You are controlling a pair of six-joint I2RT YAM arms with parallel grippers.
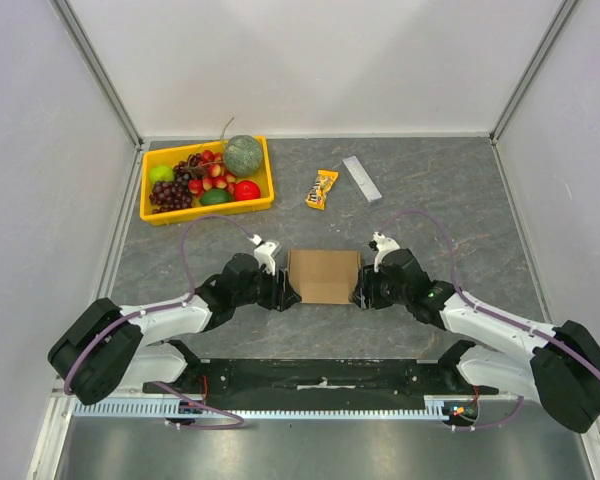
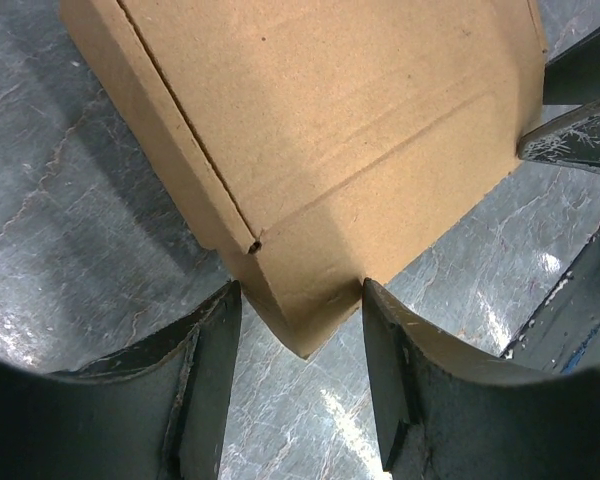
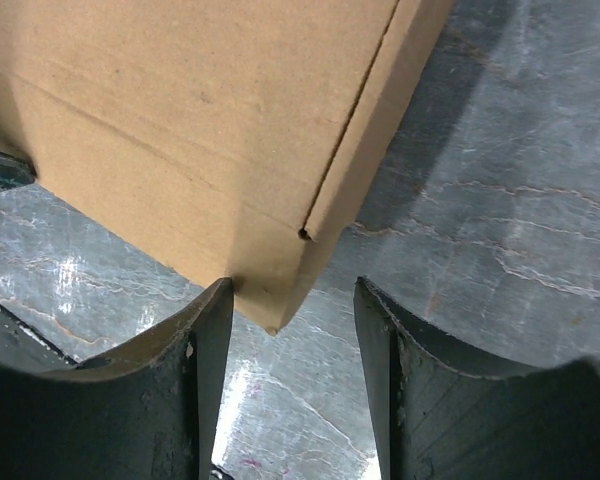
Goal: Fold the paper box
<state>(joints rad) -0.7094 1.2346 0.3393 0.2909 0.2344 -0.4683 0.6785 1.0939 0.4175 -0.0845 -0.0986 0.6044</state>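
Note:
The paper box [image 1: 323,276] is a small flat brown cardboard box, folded shut, lying on the grey table between my two arms. My left gripper [image 1: 285,293] is at its near left corner. In the left wrist view that corner of the box [image 2: 310,150] pokes between the fingertips, and both tips touch its sides; the gripper [image 2: 298,290] clamps it. My right gripper [image 1: 360,292] is at the near right corner. There the box [image 3: 180,120] touches only the left finger [image 3: 205,340], and the gripper [image 3: 292,285] stands open with a gap on its right side.
A yellow fruit tray [image 1: 150,212] full of fruit stands at the back left. An orange candy packet [image 1: 322,189] and a small grey bar [image 1: 362,179] lie behind the box. White walls close in the table on three sides.

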